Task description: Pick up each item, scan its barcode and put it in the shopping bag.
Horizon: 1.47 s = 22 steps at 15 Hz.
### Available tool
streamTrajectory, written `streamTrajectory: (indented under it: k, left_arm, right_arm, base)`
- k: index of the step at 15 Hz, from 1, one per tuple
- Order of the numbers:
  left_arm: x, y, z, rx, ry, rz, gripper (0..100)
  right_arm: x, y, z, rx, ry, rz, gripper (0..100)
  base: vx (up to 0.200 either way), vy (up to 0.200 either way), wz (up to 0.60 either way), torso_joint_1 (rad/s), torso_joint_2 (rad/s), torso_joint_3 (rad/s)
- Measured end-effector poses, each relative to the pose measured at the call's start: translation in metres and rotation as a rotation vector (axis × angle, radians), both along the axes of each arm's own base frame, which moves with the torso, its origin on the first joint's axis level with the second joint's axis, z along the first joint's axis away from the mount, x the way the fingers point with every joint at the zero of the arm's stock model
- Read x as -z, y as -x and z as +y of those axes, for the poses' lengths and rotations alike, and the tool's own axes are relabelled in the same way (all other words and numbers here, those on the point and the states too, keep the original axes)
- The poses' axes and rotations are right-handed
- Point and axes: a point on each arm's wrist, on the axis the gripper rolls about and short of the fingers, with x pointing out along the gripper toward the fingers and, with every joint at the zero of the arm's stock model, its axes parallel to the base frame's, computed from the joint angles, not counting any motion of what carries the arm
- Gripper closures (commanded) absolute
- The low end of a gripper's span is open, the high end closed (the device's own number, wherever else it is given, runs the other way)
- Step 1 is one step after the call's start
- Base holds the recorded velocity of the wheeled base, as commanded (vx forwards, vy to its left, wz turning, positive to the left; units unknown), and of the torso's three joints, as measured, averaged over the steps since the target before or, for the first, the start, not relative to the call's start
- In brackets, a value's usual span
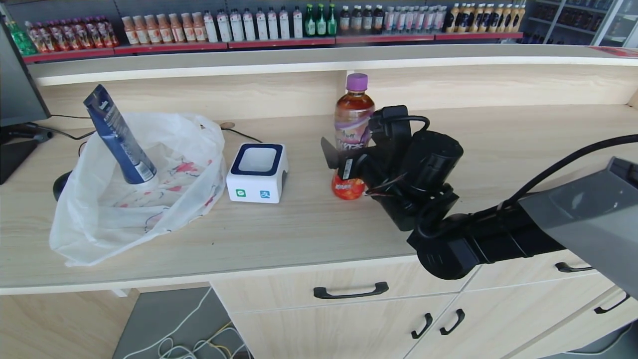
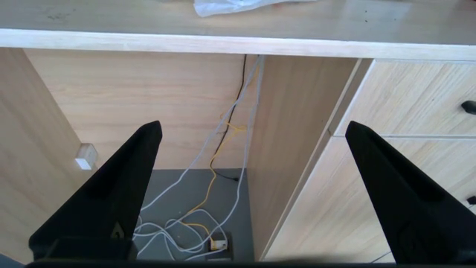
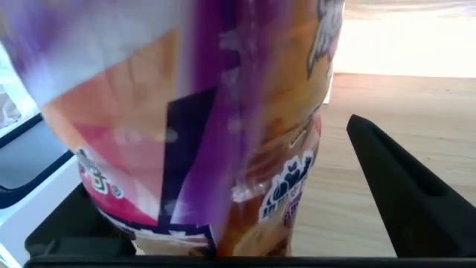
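A tea bottle (image 1: 354, 114) with a purple cap stands upright on the wooden counter, and its label looms close in the right wrist view (image 3: 223, 112). My right gripper (image 1: 351, 159) (image 3: 223, 179) is open around the bottle's lower half, with a gap showing at one finger (image 3: 401, 193). A white barcode scanner (image 1: 258, 172) (image 3: 15, 171) sits to the bottle's left. Further left lies the plastic shopping bag (image 1: 99, 224) (image 2: 230, 6) with a dark blue tube (image 1: 119, 137) standing in it. My left gripper (image 2: 253, 126) hangs open above counter height, facing the cabinet front.
A raised ledge (image 1: 199, 94) runs along the counter's back, with shelves of bottles (image 1: 319, 22) behind. A monitor (image 1: 15, 89) and cables stand at the far left. Drawer handles (image 1: 350, 291) line the cabinet front; loose cables (image 2: 216, 186) lie in the gap under the counter.
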Motion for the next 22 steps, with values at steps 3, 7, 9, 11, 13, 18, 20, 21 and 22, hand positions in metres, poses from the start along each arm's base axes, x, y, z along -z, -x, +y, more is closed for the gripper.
streamTrajectory:
  k: [3, 7, 9, 11, 13, 18, 20, 21, 22]
  left_arm:
    - [0.000, 0.000, 0.000, 0.000, 0.000, 0.000, 0]
    - [0.000, 0.000, 0.000, 0.000, 0.000, 0.000, 0]
    - [0.000, 0.000, 0.000, 0.000, 0.000, 0.000, 0]
    - [0.000, 0.000, 0.000, 0.000, 0.000, 0.000, 0]
    - [0.000, 0.000, 0.000, -0.001, 0.000, 0.000, 0]
    - [0.000, 0.000, 0.000, 0.000, 0.000, 0.000, 0]
    - [0.000, 0.000, 0.000, -0.001, 0.000, 0.000, 0]
    - [0.000, 0.000, 0.000, -0.001, 0.000, 0.000, 0]
    - [0.000, 0.000, 0.000, 0.000, 0.000, 0.000, 0]
  right_arm:
    - [-0.001, -0.002, 0.000, 0.003, -0.005, -0.007, 0]
    - [-0.002, -0.003, 0.001, 0.002, -0.006, -0.009, 0]
    - [-0.002, -0.003, 0.001, 0.002, -0.007, -0.010, 100]
    - [-0.002, -0.003, 0.001, 0.002, -0.008, -0.012, 100]
    - [-0.002, -0.003, 0.001, 0.004, -0.007, -0.011, 100]
    - [-0.007, -0.004, 0.002, 0.003, -0.018, -0.026, 100]
    - [-0.013, -0.004, 0.002, 0.003, -0.030, -0.041, 100]
    - [-0.016, -0.004, 0.001, 0.004, -0.036, -0.048, 100]
    - [-0.019, -0.002, 0.000, 0.004, -0.041, -0.056, 100]
  base:
    - [0.000, 0.000, 0.00, 0.000, 0.00, 0.000]
    - [0.000, 0.000, 0.00, 0.000, 0.00, 0.000]
    - [0.000, 0.000, 0.00, 0.000, 0.00, 0.000]
    - [0.000, 0.000, 0.00, 0.000, 0.00, 0.000]
    - [0.000, 0.000, 0.00, 0.000, 0.00, 0.000]
    - [0.000, 0.000, 0.00, 0.000, 0.00, 0.000]
    - [0.000, 0.000, 0.00, 0.000, 0.00, 0.000]
    - [0.000, 0.000, 0.00, 0.000, 0.00, 0.000]
    - [0.000, 0.000, 0.00, 0.000, 0.00, 0.000]
